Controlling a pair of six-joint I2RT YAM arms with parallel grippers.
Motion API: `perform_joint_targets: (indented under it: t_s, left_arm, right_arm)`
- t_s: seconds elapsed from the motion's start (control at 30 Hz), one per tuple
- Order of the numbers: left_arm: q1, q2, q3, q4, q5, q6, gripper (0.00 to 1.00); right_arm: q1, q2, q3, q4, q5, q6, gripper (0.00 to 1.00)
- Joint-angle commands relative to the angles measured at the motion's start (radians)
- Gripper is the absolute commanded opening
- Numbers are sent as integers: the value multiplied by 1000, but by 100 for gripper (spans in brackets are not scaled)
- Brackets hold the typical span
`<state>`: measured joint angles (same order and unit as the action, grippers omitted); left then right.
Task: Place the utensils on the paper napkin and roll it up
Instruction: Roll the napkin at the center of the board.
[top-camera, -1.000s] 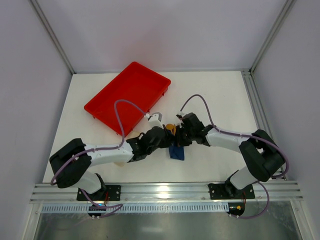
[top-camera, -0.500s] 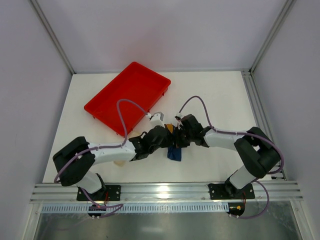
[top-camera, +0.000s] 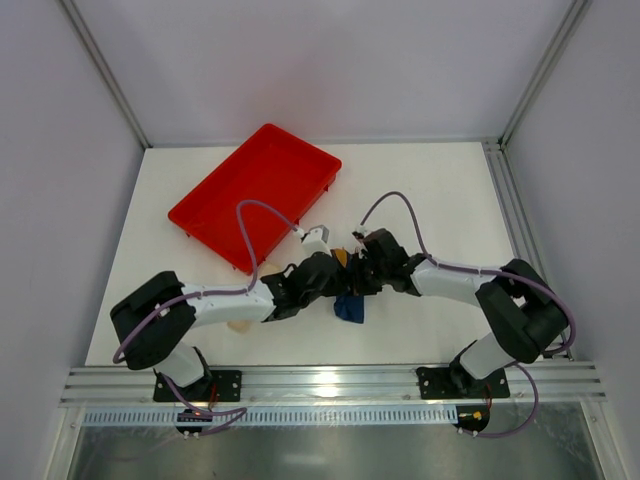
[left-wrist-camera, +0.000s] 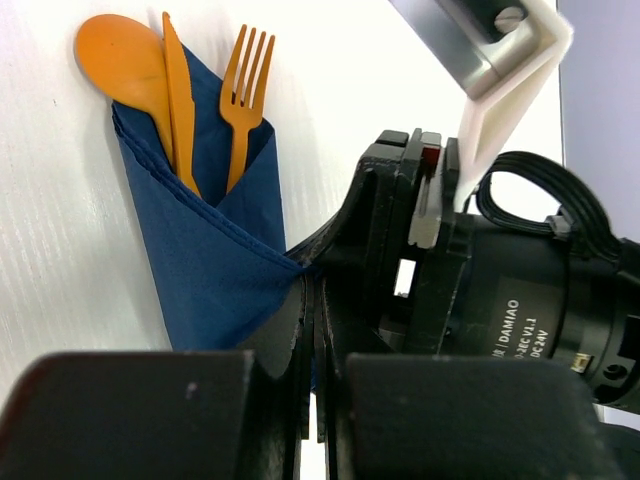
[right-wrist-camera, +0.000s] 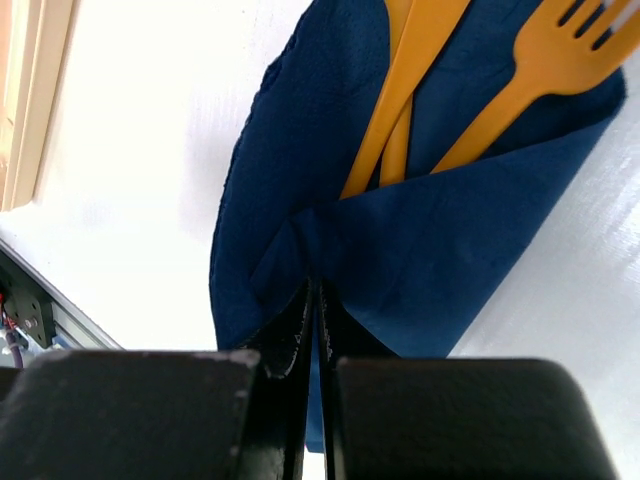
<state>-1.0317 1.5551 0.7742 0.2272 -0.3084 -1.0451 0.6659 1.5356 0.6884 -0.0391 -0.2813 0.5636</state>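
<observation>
Both arms meet nose to nose at the middle of the white worktop (top-camera: 440, 190), over a thin dark navy-blue paper napkin (top-camera: 350, 308) that lies folded on it. A red rectangular plastic tray (top-camera: 255, 190) sits behind and to the left, apart from the napkin.

The napkin is folded into a narrow pocket around three slim orange plastic utensils. These are a round-bowled spoon (left-wrist-camera: 115, 55), a knife (left-wrist-camera: 180, 95) lying against it, and a fork (left-wrist-camera: 247, 85) with short tines just beside them. Their heads stick out of the open end of the pocket and rest on the bare worktop. The handles run down under the overlapping flap and are hidden there.

The left fingers (left-wrist-camera: 308, 310) are pressed together, with only a hairline slit between them. They hover above the napkin and pinch none of it. The right fingers (right-wrist-camera: 312, 310) are likewise pressed together and nip a crease of the same flap, where the blue paper puckers just below the crossing handles.

In the left wrist view the right arm's black wrist housing (left-wrist-camera: 470, 280) sits close alongside. In the right wrist view a pale beige flat strip (right-wrist-camera: 25, 100) lies at the left edge, well apart from the napkin
</observation>
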Motion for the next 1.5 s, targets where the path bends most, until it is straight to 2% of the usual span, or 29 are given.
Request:
perform_joint_targets:
  t_s: [0.0,0.33,0.43,0.6,0.7,0.97,1.47]
  left_arm:
    - [1,2,36,23,-5,7,0]
    - [1,8,46,9,-9,17,0]
    - [1,20,65,0,-3,17,0]
    - [1,34,79,4,6,10,0]
    - [1,42,82,4,8,4,0]
    - [1,62,89,11,14,-29,0]
    - [1,115,114,75,75,-95,0]
  right_arm:
    - [0,-57,43,-18,21,7,4]
    - [-23,-156,42,-114,126,-31,5]
    - [-23,-199,-6,-102,87,-31,5]
    - [-22,-264,-143,25,-59,59,5]
    - [-20,-278,-193,91,-78,97,4]
    - [6,-192,-219,179,-82,125,4]
    - [6,-137,-225,176,-44,128,4]
